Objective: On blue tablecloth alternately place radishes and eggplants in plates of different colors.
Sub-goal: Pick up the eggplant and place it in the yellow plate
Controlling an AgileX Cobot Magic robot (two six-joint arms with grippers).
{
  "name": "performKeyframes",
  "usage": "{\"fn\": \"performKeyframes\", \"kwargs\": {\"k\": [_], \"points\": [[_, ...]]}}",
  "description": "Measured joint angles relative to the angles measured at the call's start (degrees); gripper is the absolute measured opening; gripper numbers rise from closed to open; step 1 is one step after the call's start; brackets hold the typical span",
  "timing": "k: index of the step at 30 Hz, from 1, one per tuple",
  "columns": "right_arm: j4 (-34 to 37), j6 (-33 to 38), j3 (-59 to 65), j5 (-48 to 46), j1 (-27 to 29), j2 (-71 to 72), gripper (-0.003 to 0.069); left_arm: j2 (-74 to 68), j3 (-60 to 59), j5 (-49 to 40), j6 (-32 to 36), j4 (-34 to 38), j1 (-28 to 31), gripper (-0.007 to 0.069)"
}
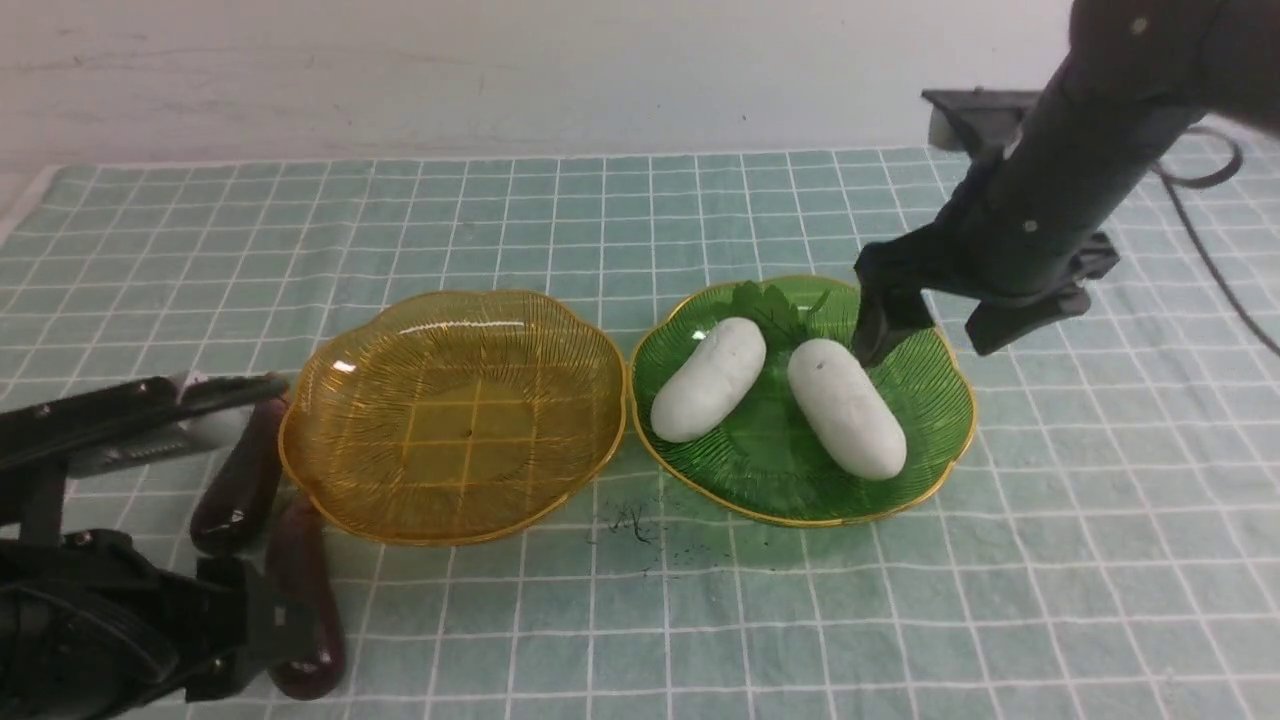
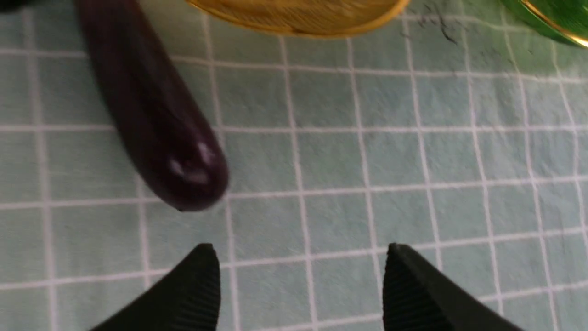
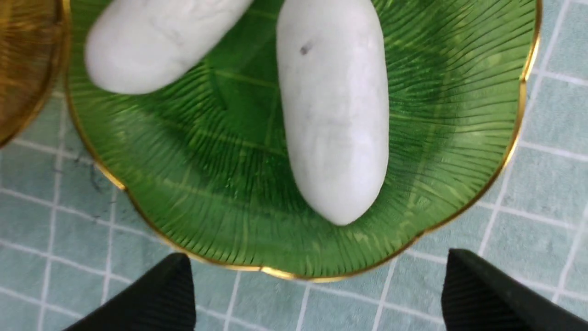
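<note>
Your left gripper (image 2: 298,276) sits nearest the camera, low at the near left corner of the scene, its two black ribbed fingers spread wide with only cloth between them and nothing held. Beside it, both eggplants lie on the blue tablecloth (image 1: 1050,560), a pale teal cloth with a white grid, outside either plate. The nearer eggplant (image 1: 305,600), glossy dark purple, points toward you and is partly hidden by the arm. The farther eggplant (image 1: 240,480) lies close along the left rim of the amber plate (image 1: 450,538), and whether they touch cannot be told. Through that plate's ribbed floor you see the cloth's grid. To its right, rims almost meeting, sits the green plate (image 1: 800,520) with a gold scalloped edge. Both radishes lie in it: the left radish (image 1: 710,378) and the right radish (image 1: 847,407) slant toward each other at their far ends, near green leaves (image 1: 770,305). Your right gripper (image 3: 317,276) hangs over the plate's far right side, fingers spread wide, gripping nothing, one fingertip just beside the right radish's far end. Dark specks (image 1: 630,525) mark the cloth before the plates
</note>
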State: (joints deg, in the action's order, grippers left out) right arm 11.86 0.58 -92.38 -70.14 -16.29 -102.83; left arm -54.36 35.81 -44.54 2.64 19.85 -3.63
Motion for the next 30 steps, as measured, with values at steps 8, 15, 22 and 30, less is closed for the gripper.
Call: {"fn": "performKeyframes", "kwargs": {"k": [8,15,22,30], "points": [[1.3,0.0,17.9,-1.0,0.0,23.4,0.055,-9.8,1.6,1.8,-12.6,-8.3,0.0,0.0447],[-0.3,0.0,30.4,-1.3,0.0,34.4,0.0502,-20.6,1.6,12.0,-13.1,-6.2,0.0,0.0447],[-2.9,0.0,36.3,-1.3,0.0,36.9,0.0496,-29.2,2.0,18.5,-13.1,-5.9,0.0,0.0433],[-3.3,0.0,37.4,-1.3,0.0,36.9,0.0496,-32.3,2.8,16.7,-13.3,-6.5,0.0,0.0342]]}}
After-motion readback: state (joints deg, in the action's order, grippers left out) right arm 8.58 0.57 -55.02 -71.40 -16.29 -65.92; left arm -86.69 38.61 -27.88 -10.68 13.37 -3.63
